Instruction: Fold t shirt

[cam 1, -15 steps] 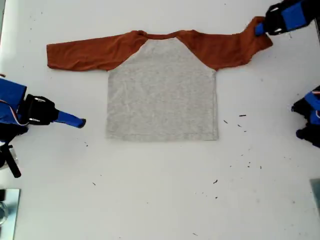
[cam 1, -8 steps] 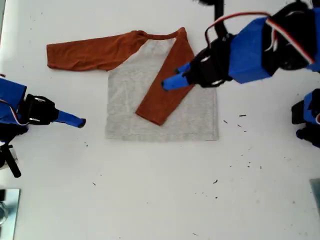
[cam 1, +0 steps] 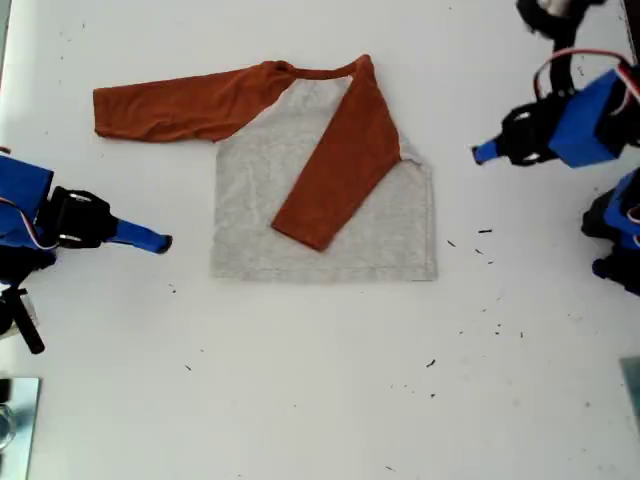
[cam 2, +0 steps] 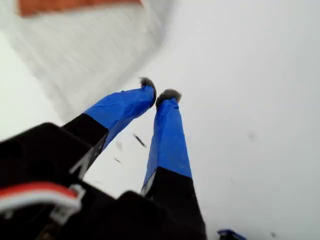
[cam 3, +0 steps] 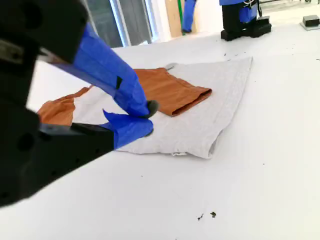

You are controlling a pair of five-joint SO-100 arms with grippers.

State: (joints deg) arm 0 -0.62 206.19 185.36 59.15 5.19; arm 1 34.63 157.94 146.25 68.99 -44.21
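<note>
The t shirt point(cam 1: 250, 200) lies flat on the white table, plain grey body up. One rust-orange sleeve point(cam 1: 340, 170) is folded diagonally across the body. The other sleeve point(cam 1: 170, 105) stretches out toward the exterior view's left. My first gripper point(cam 1: 480, 153) hovers off the shirt's edge at the exterior view's right, shut and empty; its wrist view is blurred, with the fingertips point(cam 2: 169, 95) together and the shirt point(cam 2: 85, 55) beyond them. My second gripper point(cam 1: 162, 243) rests shut at the exterior view's left, short of the shirt point(cam 3: 210, 115) and holding nothing point(cam 3: 145, 120).
An arm base point(cam 1: 615, 235) stands at the exterior view's right edge. Small dark specks point(cam 1: 484, 232) dot the table point(cam 1: 320, 380) toward the exterior view's lower right. A metallic object point(cam 1: 15, 410) sits in the exterior view's lower left corner.
My first gripper carried the sleeve from the exterior view's upper right across the body, let it go, and pulled back to the right. The second gripper has not moved.
</note>
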